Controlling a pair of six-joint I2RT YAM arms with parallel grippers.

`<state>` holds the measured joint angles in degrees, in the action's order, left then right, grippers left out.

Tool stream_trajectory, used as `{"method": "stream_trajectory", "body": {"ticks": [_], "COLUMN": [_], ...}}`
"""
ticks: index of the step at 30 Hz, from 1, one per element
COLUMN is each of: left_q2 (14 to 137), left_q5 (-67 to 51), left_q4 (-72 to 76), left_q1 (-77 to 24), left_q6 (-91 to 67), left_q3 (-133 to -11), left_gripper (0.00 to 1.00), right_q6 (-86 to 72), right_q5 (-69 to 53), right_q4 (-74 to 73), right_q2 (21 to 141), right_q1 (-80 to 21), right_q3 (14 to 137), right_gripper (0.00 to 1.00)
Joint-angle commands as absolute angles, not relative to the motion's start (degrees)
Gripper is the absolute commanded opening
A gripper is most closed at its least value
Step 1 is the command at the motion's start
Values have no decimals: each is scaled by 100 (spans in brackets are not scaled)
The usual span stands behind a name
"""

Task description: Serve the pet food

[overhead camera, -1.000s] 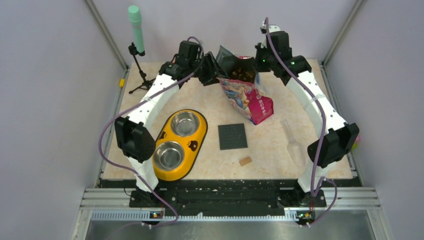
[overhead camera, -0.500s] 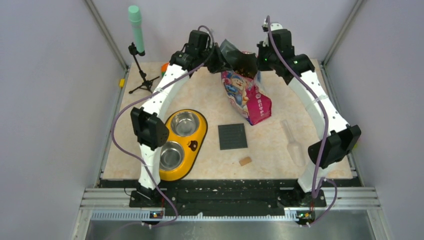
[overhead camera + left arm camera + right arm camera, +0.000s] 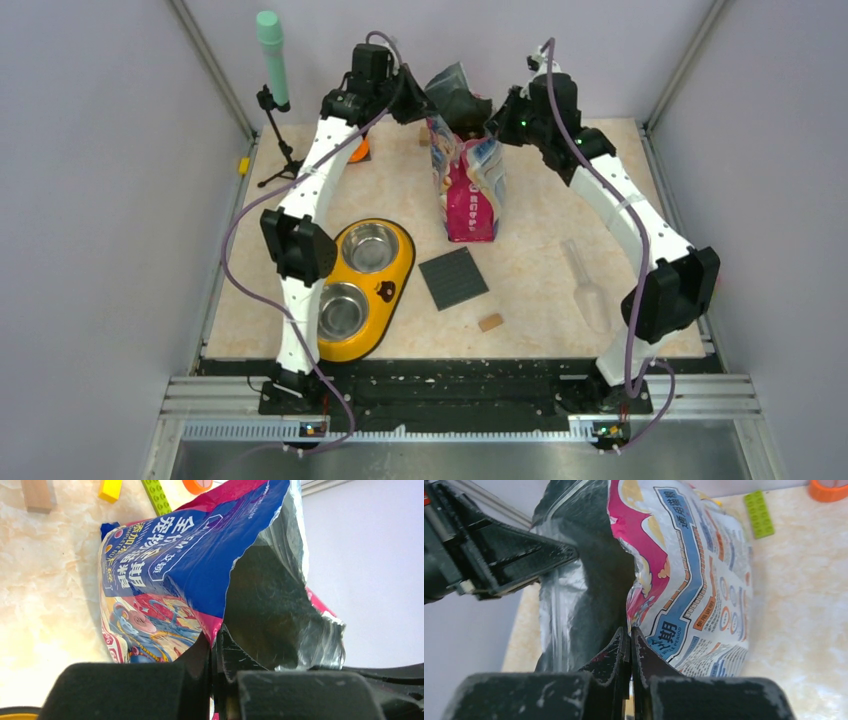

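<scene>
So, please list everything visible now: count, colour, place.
glossy pet food bag: 1, blue-pink, far centre
plastic double feeder, steel bowls: 1, yellow, near left
square mat: 1, black, centre
small block: 1, tan, near centre
plastic scoop: 1, clear, right
cylinder on tripod: 1, mint, far left
flat ring: 1, orange, far left
studded brick: 1, green, by ring
left pincer: 1, black, shut on bag rim
right pincer: 1, black, shut on bag rim
</scene>
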<state>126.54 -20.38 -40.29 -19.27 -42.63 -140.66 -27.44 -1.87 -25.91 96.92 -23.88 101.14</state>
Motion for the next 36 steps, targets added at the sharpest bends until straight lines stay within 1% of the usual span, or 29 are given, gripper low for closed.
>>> {"method": "stream_trajectory", "body": {"ticks": [1, 6, 9, 14, 20, 21, 23, 24, 26, 27, 28, 29, 31, 32, 33, 34, 35, 36], "left_q2": [12375, 12291, 12194, 12008, 11416, 11346, 11255, 11241, 11238, 11247, 11268, 11302, 11352, 11381, 11428, 11468, 11513, 11551], "left_q5": [-1898, -1897, -2054, -2545, -3269, -3296, -3250, -3188, -3121, -3120, -3126, -3089, -2989, -2962, -2943, -2909, -2889, -2889], "left_q4": [-2305, -2209, -2129, -2445, -2894, -2972, -3141, -3205, -3230, -3218, -3202, -3206, -3209, -3200, -3199, -3187, -3154, -3121], "left_q1": [-1793, -1767, -1767, -1836, -2142, -2276, -2589, -2765, -2911, -2939, -2938, -2944, -2944, -2934, -2931, -2931, -2927, -2927], "left_q6": [-4069, -3868, -3771, -3492, -3093, -3008, -2822, -2758, -2759, -2798, -2829, -2831, -2804, -2804, -2804, -2822, -2848, -2872], "left_q3": [-14744, -14963, -14976, -14894, -14001, -13859, -13588, -13460, -13276, -13203, -13165, -13165, -13214, -13263, -13348, -13394, -13438, -13496], "left_gripper": [0, 0, 0, 0, 0, 0, 0, 0, 0, 0, 0, 0, 0, 0, 0, 0, 0, 0], "right_q6": [-3655, -4645, -4932, -4882, -4663, -4615, -4536, -4503, -4316, -4221, -4078, -3936, -3777, -3844, -3998, -4213, -4438, -4669], "right_q5": [-804, -995, -1011, -741, -346, -307, -209, -119, 56, 200, 312, 447, 976, 1457, 1896, 2264, 2445, 2344], "right_q4": [-1307, 171, 688, 621, -72, -251, -508, -676, -1019, -1249, -1409, -1608, -2029, -2222, -2405, -2589, -2801, -2919], "right_q2": [8906, 8125, 7819, 7377, 6735, 6654, 6482, 6407, 6198, 6080, 5962, 5853, 5550, 5384, 5174, 4973, 4783, 4669], "right_q1": [-2417, -2424, -2504, -2558, -2558, -2558, -2559, -2562, -2549, -2552, -2549, -2549, -2549, -2549, -2551, -2522, -2448, -2301], "right_q3": [9229, 7566, 7004, 6574, 5915, 5814, 5655, 5639, 5747, 5864, 6013, 6190, 6468, 6455, 6357, 6179, 5955, 5716], "right_gripper": [0, 0, 0, 0, 0, 2, 28, 39, 57, 64, 69, 70, 70, 67, 63, 55, 47, 41]}}
